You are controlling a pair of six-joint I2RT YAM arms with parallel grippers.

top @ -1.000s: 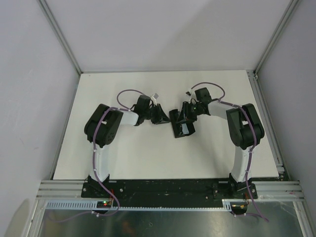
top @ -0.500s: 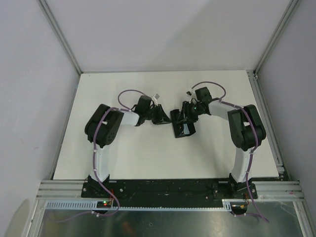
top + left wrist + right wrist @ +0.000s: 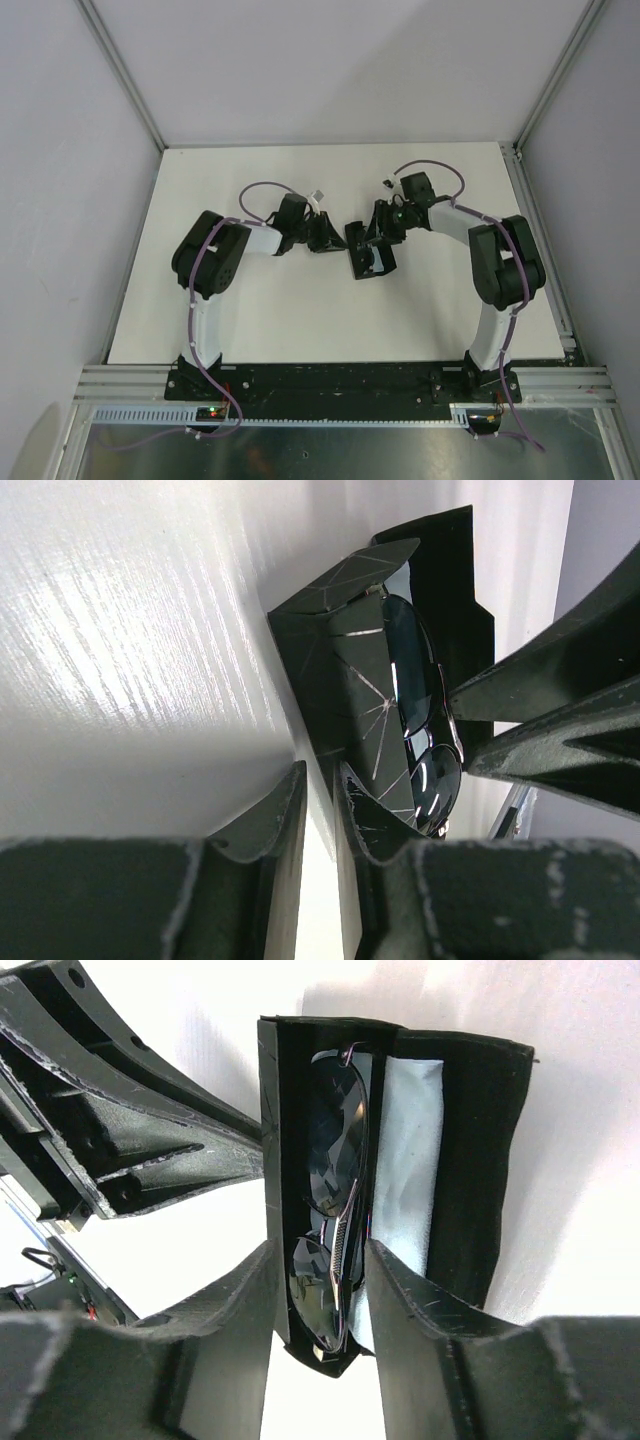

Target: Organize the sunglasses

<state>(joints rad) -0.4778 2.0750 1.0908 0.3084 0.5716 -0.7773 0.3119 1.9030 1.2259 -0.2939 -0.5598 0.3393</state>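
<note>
Sunglasses [image 3: 335, 1220] lie in the case [image 3: 475, 1160] beside cloth [image 3: 408, 1150]; my right claw [image 3: 318, 1305] straddles them open, left claw [image 3: 318, 810] nearly closed, empty.

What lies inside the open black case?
Inside the case lie the sunglasses, folded, beside a light blue cloth. The case floor under them is covered, so not visible.

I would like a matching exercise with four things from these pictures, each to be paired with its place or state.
Things:
1. dark-lensed sunglasses
2. light blue folded cloth
3. black rectangular case
4. left gripper

Places or states:
A. lying open on the white table
B. fingers nearly together, beside the case
C. flat in the case, next to the lenses
D. inside the case, between the right gripper's fingers

Pairs: 1-D, 2-C, 3-A, 4-B
</note>
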